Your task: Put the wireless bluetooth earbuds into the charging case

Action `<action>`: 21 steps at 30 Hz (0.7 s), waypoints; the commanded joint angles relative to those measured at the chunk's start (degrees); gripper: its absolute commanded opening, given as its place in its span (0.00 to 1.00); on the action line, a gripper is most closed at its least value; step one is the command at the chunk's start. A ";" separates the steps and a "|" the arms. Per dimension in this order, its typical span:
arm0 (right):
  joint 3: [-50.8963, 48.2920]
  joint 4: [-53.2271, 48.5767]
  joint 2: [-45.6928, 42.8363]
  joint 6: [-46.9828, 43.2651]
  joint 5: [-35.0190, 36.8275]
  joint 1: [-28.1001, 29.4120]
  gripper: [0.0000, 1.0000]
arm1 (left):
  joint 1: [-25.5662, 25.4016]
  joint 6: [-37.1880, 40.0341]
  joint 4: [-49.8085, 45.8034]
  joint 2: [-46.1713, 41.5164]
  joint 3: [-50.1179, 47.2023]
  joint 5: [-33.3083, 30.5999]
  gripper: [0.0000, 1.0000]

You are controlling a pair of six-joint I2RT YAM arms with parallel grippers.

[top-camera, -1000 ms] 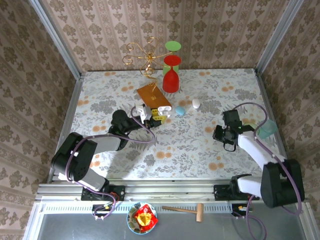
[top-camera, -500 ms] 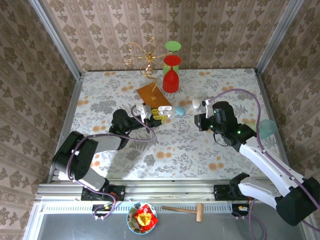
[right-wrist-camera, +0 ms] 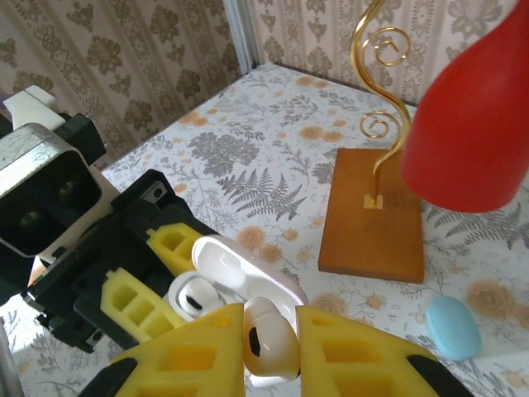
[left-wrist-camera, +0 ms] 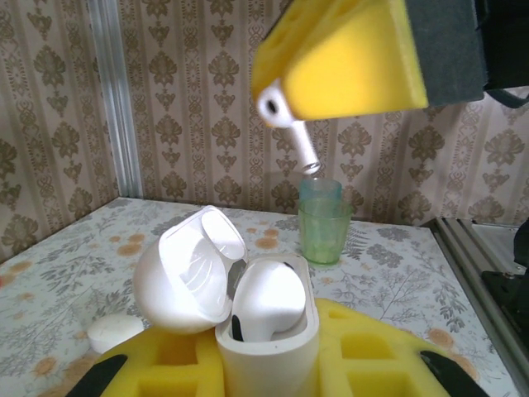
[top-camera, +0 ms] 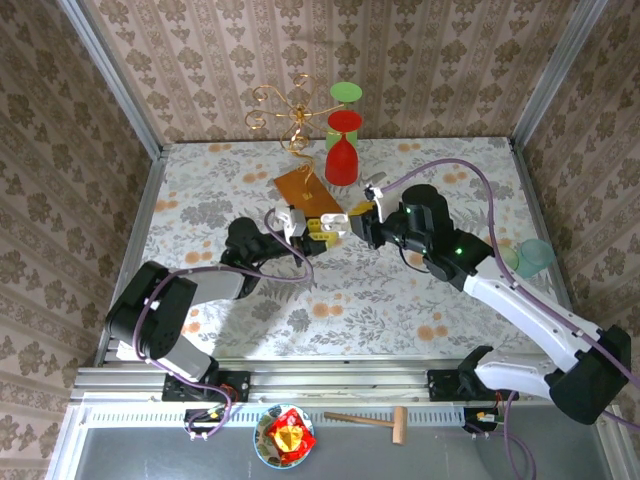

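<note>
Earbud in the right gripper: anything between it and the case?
Nothing visible. The earbud hangs in open air above the open case, its lid tipped back. A second bud already sits in one slot.

A white earbud (left-wrist-camera: 291, 136) hangs above the open white case (left-wrist-camera: 269, 360); another earbud (left-wrist-camera: 269, 302) sits inside.

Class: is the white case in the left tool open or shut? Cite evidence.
Open. The white plastic charging case has its lid swung back, showing its hollow.

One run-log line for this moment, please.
left gripper: shut on white charging case, lid open | right gripper: shut on white earbud above case | case holds: seated earbud
</note>
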 commanded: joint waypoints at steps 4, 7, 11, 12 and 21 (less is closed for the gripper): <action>2.79 1.80 2.55 -3.79 -3.19 0.92 0.18 | -0.64 -1.08 1.76 -1.05 1.73 1.09 0.00; 2.63 0.92 2.81 -4.41 -3.30 1.10 0.17 | -0.64 -1.07 1.47 -1.39 1.77 0.64 0.00; 1.87 0.09 2.54 -5.10 -3.10 1.19 0.18 | -0.64 -1.74 1.42 -1.62 2.00 0.04 0.00; 1.60 0.03 2.54 -5.29 -3.00 1.19 0.17 | -0.64 -1.97 1.46 -1.68 2.14 0.08 0.00; -0.37 0.69 2.93 -7.00 -1.76 1.19 0.18 | -0.64 -3.51 0.88 -2.83 2.49 -0.16 0.00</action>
